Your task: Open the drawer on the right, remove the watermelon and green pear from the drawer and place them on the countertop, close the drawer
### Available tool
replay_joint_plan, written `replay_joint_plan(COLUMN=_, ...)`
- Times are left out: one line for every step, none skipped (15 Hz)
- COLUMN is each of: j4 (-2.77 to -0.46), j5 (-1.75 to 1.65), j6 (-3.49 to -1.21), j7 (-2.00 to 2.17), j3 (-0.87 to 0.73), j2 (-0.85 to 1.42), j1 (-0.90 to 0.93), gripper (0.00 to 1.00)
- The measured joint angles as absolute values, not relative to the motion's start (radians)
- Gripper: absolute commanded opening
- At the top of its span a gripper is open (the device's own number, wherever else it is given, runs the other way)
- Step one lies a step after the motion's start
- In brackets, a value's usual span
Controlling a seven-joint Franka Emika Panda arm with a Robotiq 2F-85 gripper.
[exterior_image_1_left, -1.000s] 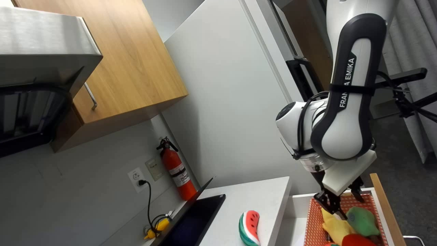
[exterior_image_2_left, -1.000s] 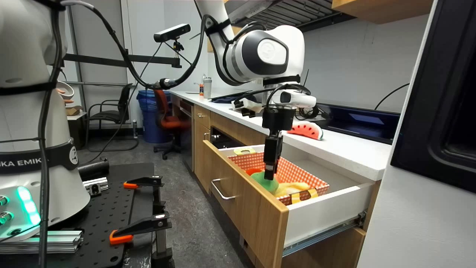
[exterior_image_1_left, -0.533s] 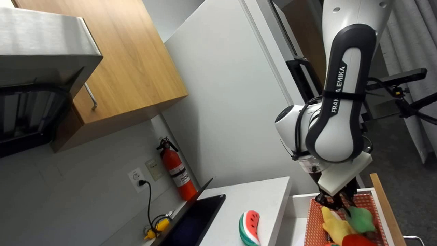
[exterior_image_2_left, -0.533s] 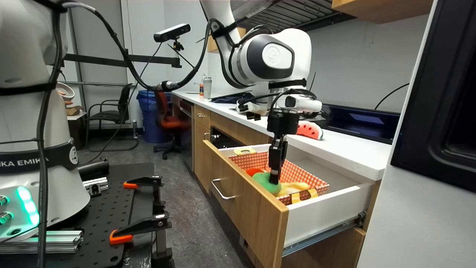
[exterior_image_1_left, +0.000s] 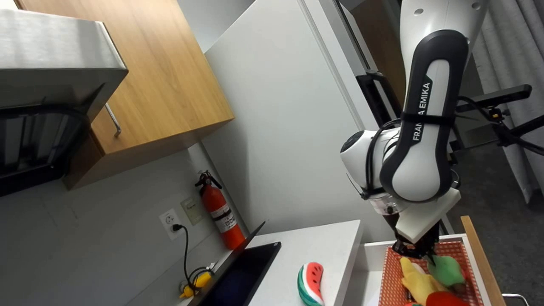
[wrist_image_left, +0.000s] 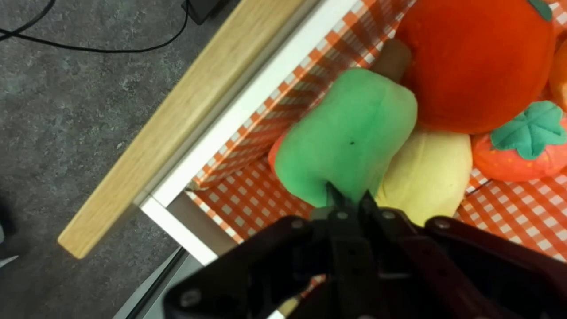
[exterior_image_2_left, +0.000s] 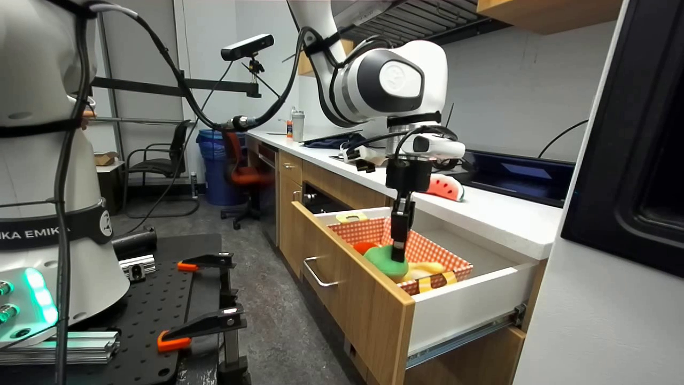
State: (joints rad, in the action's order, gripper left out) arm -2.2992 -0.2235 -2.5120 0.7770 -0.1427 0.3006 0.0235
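Green pear [wrist_image_left: 350, 128] lies in the pulled-out drawer [wrist_image_left: 177, 119], long axis roughly along its front, stem pointing away from my gripper [wrist_image_left: 350, 194], which is clamped on a fold at the near, blunt end. Judgement: my lift hangs on that small, off-centre bite.

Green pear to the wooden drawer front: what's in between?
In the wrist view, from the green pear to the wooden drawer front: a sliver of something red at the pear's edge, the checked basket wall, then the white drawer rim.
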Motion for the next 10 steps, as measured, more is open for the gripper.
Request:
replay_joint_plan(j4=-2.3, j5=-0.24, j6=-2.512, j7=0.777, j3=-0.143, j2=0.293, j1=0.028, gripper=0.01)
replay_joint_plan(j4=-2.302, j5=-0.26, j6=-2.512, j7=0.777, j3=-0.143, j2=0.283, j1=0.035, gripper=0.01)
replay_joint_plan(j4=-2.305, j5=-0.286, j6=-2.512, j7=0.777, j3=-0.143, j2=0.269, j1=0.043, gripper=0.01)
replay_joint_plan(j4=-2.31, j5=-0.319, j6=-2.512, j7=0.778, j3=-0.143, j2=0.252, j1=0.053, gripper=0.01)
replay_joint_plan(j4=-2.314, j5=-0.355, j6=-2.512, j7=0.783, j3=-0.143, j2=0.234, j1=0.065, gripper=0.01)
replay_joint_plan(j4=-2.318, j5=-0.394, j6=-2.512, j7=0.788, j3=-0.143, j2=0.216, j1=0.077, gripper=0.01)
replay_joint_plan(j4=-2.323, j5=-0.432, j6=-2.512, j7=0.796, j3=-0.142, j2=0.197, j1=0.088, gripper=0.01)
replay_joint_plan(j4=-2.328, j5=-0.468, j6=-2.513, j7=0.807, j3=-0.14, j2=0.179, j1=0.096, gripper=0.01)
replay_joint_plan(j4=-2.33, j5=-0.507, j6=-2.514, j7=0.82, j3=-0.137, j2=0.163, j1=0.103, gripper=0.01)
replay_joint_plan(j4=-2.331, j5=-0.55, j6=-2.516, j7=0.837, j3=-0.134, j2=0.148, j1=0.109, gripper=0.01)
